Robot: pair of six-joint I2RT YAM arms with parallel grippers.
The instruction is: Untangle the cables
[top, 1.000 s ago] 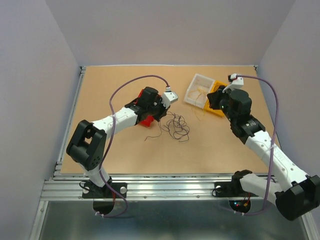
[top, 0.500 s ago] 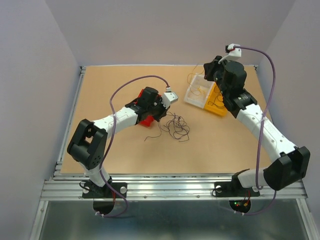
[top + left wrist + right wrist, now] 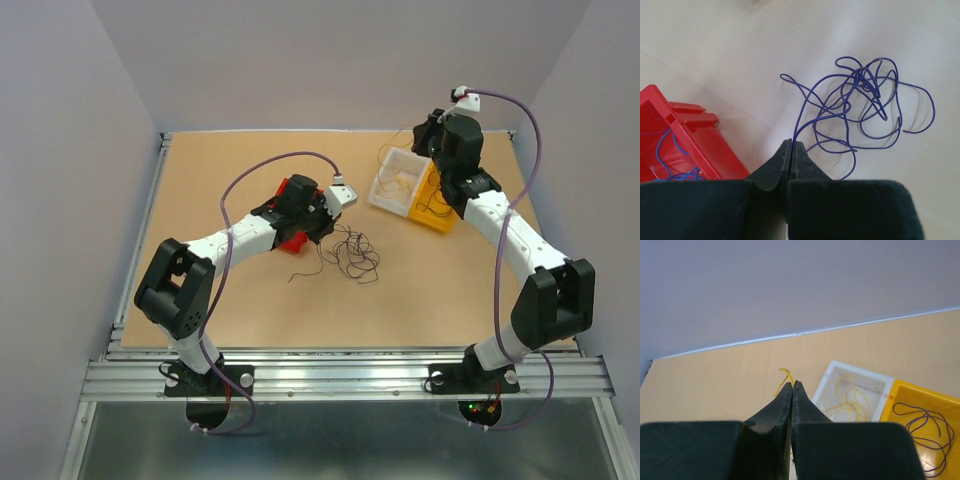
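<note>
Mostly the hair-thin blue-purple cables (image 3: 865, 102) lie as a loose scribbly clump on the tan tabletop (image 3: 220, 180), just beside the red plastic bin (image 3: 697, 147), which has a few blue strands in it. One strand runs out of the clump to the left gripper (image 3: 791, 145), whose jaws are pressed together on it, low over the table. Well apart, at the far right, the right gripper (image 3: 792, 386) is likewise pressed together, with the end of a thin yellow strand (image 3: 785, 373) poking out at its tips, seemingly pinched. It hangs raised, just short of the white plastic tray (image 3: 865, 372) of yellow wires, next to the yellow tray (image 3: 951, 430) holding a purple one. The step in hand looks like sorting by colour. Next, the right arm would need to centre over the white tray and release. The left should draw its strand slowly away, watching that the whole knot does not drag along.
</note>
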